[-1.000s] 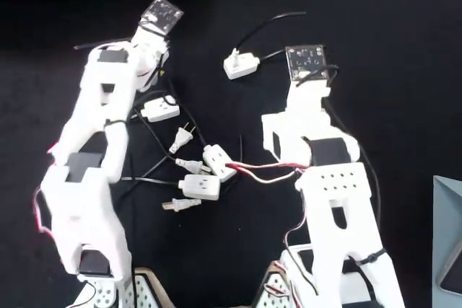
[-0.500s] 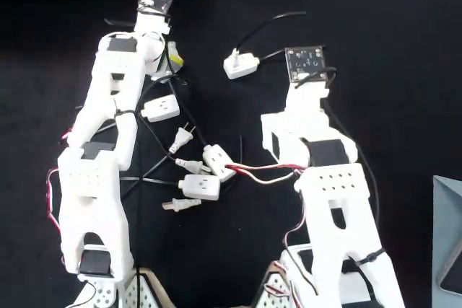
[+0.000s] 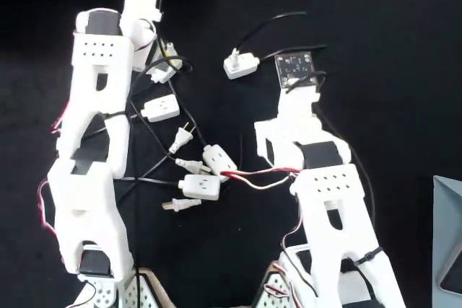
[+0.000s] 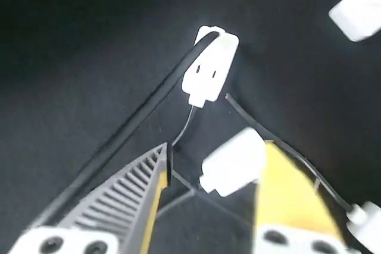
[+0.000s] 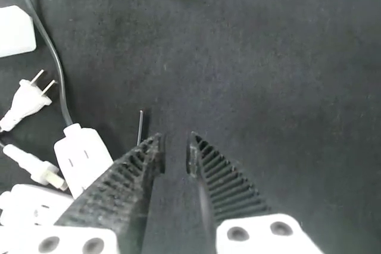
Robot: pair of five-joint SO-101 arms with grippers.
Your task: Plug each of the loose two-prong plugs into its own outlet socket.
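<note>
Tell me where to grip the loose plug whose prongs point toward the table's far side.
Take the loose plug by its white body just behind the prongs, pinching across its narrow width. It lies flat with the prongs angled away, so come straight down from above, probably with the right hand, which must open first.

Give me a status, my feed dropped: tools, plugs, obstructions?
Left tool open around white piece. Right tool barely parted, empty. Plugs unplugged; cables tangled among sockets.

I get bright, even light: the black counter [image 3: 411,70] swallows shadows, while white arms [image 3: 90,200] and plugs [image 3: 185,137] glare, nearly blown out.
</note>
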